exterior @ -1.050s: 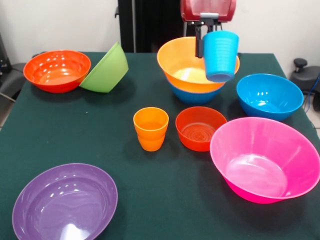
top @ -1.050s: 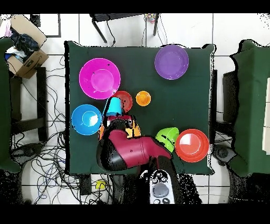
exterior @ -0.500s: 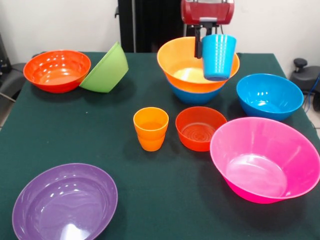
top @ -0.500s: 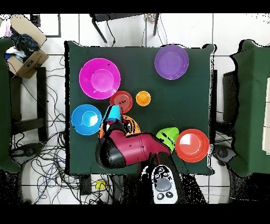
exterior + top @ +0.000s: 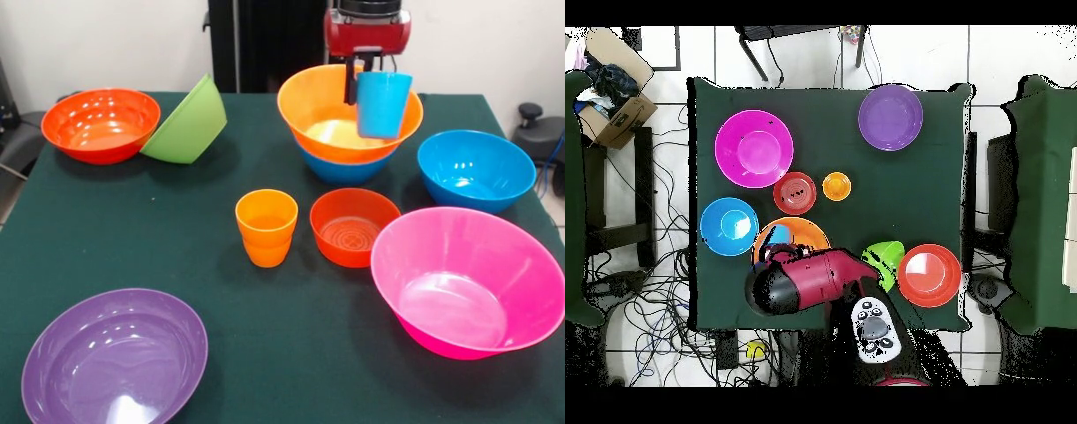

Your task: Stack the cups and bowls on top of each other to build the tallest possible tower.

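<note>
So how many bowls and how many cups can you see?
Bowls: 8, orange nested in blue, blue, pink, purple, lime green, two red-orange
Cups: 2, orange, light blue
Total: 10

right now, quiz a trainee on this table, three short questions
1. True or false: the hand holds the light blue cup.
2. The orange bowl sits in which bowl? A) purple B) blue C) pink
3. What leans on the red-orange bowl at the table's corner?

Key: 1 true. 2 B, the blue bowl beneath it. 3 the lime green bowl, tilted against its rim.
</note>
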You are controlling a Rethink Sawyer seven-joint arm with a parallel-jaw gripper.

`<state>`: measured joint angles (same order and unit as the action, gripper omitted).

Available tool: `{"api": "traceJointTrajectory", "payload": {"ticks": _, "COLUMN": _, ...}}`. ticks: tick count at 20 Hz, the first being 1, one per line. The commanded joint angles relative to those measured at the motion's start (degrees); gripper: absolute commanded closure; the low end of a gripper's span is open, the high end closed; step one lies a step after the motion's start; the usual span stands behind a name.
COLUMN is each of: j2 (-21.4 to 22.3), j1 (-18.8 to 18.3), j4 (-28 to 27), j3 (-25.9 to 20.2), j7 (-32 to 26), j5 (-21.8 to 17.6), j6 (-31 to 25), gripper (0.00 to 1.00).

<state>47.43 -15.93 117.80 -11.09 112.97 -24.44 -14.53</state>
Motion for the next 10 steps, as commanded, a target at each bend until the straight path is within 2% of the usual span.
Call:
{"api": "traceJointTrajectory", "payload": {"ticks": 1, "j2": -1.17, "j1": -4.43, "j4": 4.91, "j3": -7.42, "j7": -9.29, "j5": -3.30, "j6": -11.30, "gripper": 1.00}}
{"api": "traceJointTrajectory", "payload": {"ticks": 10, "j2": 0.14, "j1": -7.48, "j4": 5.91, "j3": -8.77, "j7": -9.75, "j5": -4.87, "j6": -16.12, "gripper": 1.00}}
